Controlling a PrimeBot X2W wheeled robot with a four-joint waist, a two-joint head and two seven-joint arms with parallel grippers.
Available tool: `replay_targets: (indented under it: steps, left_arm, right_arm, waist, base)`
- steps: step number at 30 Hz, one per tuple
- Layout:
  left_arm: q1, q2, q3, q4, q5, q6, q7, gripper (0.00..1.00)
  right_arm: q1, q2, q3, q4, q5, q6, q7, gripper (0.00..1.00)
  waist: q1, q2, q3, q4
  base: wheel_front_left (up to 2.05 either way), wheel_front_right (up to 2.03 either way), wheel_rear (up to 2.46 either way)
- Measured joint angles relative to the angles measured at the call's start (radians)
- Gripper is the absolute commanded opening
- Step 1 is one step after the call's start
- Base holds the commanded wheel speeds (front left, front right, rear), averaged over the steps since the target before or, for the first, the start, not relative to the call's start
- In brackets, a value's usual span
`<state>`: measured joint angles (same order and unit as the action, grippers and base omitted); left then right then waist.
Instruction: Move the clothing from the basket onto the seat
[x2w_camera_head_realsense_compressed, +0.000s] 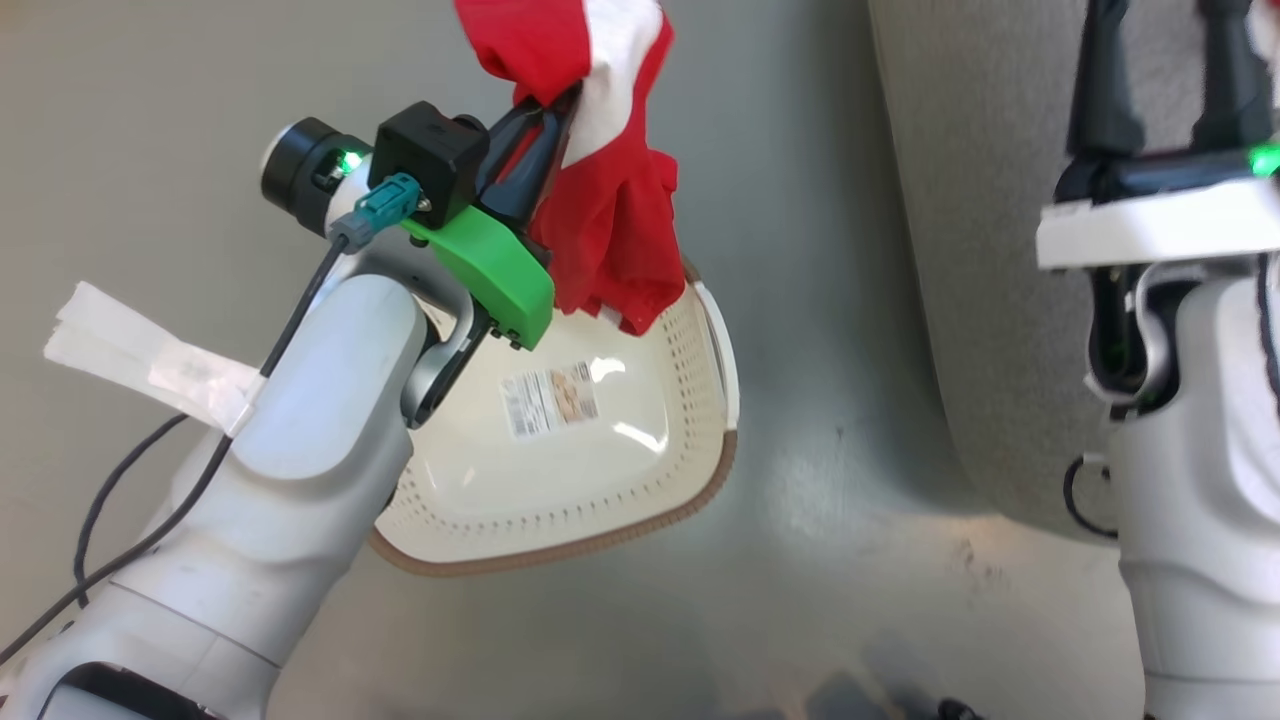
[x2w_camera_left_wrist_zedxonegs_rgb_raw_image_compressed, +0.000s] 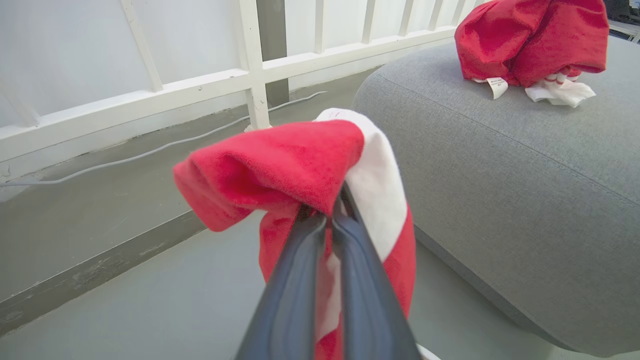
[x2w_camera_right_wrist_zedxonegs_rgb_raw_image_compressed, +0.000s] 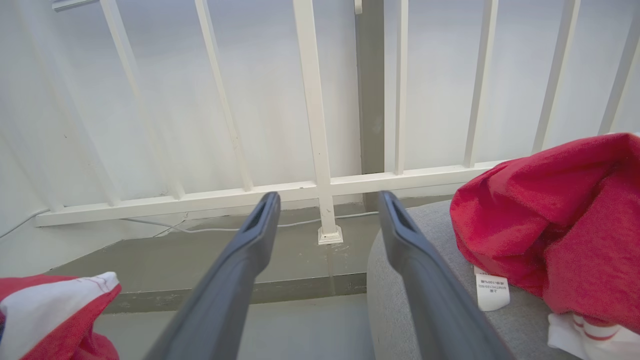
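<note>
Trouble could come from that slim pinch: left gripper (x2w_camera_left_wrist_zedxonegs_rgb_raw_image_compressed: 327, 215) clamps one fold of red clothing (x2w_camera_left_wrist_zedxonegs_rgb_raw_image_compressed: 280, 165), which hangs over the basket (x2w_camera_head_realsense_compressed: 722, 470), short of the seat (x2w_camera_left_wrist_zedxonegs_rgb_raw_image_compressed: 500, 165). If it slips, it may drop into the basket. Basket looks bare (just its label sticker (x2w_camera_head_realsense_compressed: 550, 400)). Another red garment (x2w_camera_left_wrist_zedxonegs_rgb_raw_image_compressed: 530, 45) lies on the seat. Right gripper (x2w_camera_right_wrist_zedxonegs_rgb_raw_image_compressed: 327, 205) is spread wide, holding nothing.

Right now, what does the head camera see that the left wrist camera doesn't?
Head view's extra: the white basket with its sticker. Left wrist view's extra: a white railing and a red pile lying on the grey seat. Shared: the left tool shut on a red and white garment, with the seat beside it.
</note>
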<state>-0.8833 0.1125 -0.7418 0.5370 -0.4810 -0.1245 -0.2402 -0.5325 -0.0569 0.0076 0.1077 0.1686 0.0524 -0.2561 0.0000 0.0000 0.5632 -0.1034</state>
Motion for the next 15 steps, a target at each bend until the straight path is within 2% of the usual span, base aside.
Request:
replay_targets:
  steps: [15]
  left_arm:
    - [-0.013,0.007,-0.041,-0.008,-0.072,0.0,0.003,0.0]
  right_arm:
    - [0.156,0.001,0.041,0.124,0.0,0.018,0.0,1.0]
  waist:
    - [-0.0001,0.0,-0.231,0.054]
  base:
    - [0.0,0.0,0.0]
